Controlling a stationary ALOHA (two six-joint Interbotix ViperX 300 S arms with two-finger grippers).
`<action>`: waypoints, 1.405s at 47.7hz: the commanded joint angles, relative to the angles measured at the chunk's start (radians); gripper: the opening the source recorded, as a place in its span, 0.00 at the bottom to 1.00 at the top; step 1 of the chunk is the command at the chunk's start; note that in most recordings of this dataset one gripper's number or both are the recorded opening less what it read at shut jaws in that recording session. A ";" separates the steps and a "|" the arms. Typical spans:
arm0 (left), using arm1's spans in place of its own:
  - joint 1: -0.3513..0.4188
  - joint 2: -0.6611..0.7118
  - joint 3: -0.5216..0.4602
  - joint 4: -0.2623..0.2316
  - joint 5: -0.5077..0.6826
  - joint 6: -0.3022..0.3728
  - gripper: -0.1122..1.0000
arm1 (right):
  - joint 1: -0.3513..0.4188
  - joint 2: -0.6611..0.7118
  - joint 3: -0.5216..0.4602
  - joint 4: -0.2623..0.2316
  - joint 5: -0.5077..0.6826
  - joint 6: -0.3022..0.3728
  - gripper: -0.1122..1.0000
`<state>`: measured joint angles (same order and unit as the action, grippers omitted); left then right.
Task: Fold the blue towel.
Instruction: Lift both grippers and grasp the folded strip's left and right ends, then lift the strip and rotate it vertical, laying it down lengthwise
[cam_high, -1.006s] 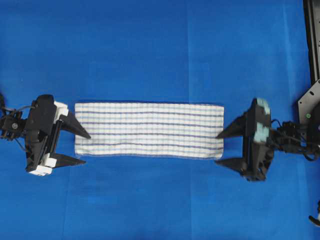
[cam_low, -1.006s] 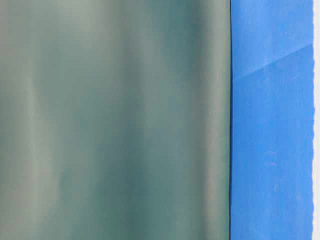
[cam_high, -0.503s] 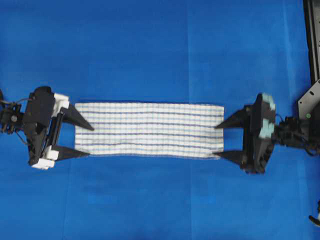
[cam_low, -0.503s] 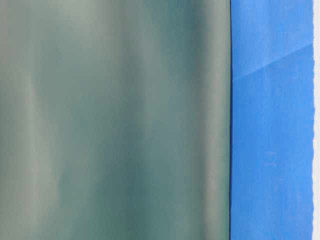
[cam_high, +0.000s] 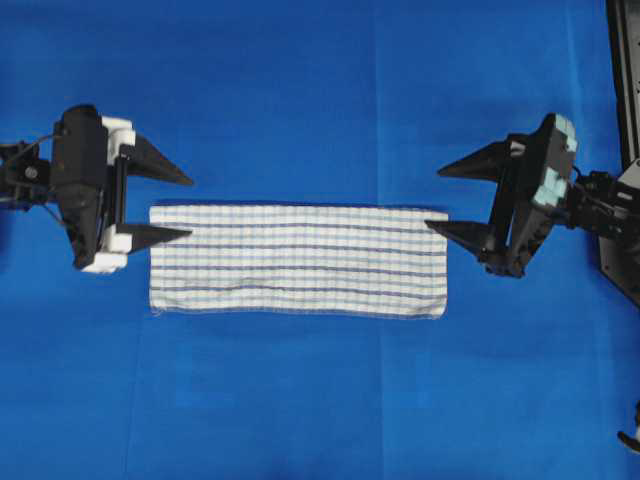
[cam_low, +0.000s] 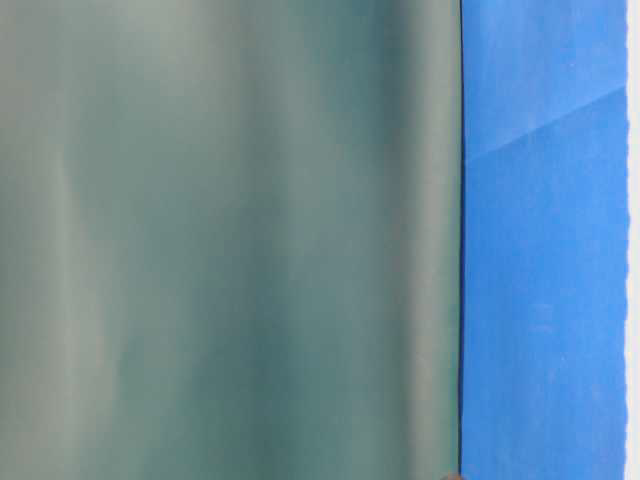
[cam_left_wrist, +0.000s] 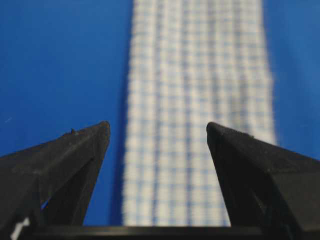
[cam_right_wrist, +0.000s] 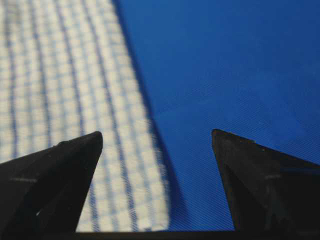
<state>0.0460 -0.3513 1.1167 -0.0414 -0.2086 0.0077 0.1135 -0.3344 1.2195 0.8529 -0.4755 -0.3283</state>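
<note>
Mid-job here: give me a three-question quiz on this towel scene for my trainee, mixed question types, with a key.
1. True or false: the left gripper is shut on the blue towel.
2. Multiple choice: the towel lies (A) bunched in a heap, (B) flat as a long strip, (C) draped over an arm.
3. Fill in: both grippers sit level with the towel's ____ long edge in the overhead view.

Key:
1. False; its fingers are spread, holding nothing.
2. B.
3. Top; the right gripper also stands open there.
</note>
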 joint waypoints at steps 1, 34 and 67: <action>0.023 0.026 0.000 0.002 -0.006 0.002 0.77 | -0.015 0.021 -0.008 0.002 0.006 -0.002 0.80; 0.026 0.270 0.018 0.000 -0.069 -0.048 0.60 | -0.015 0.245 -0.071 0.015 0.069 0.003 0.68; 0.026 0.244 0.002 0.000 0.028 -0.064 0.12 | 0.003 0.227 -0.074 0.015 0.087 0.002 0.07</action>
<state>0.0736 -0.0813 1.1290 -0.0430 -0.1810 -0.0598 0.1150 -0.0828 1.1582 0.8667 -0.3820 -0.3252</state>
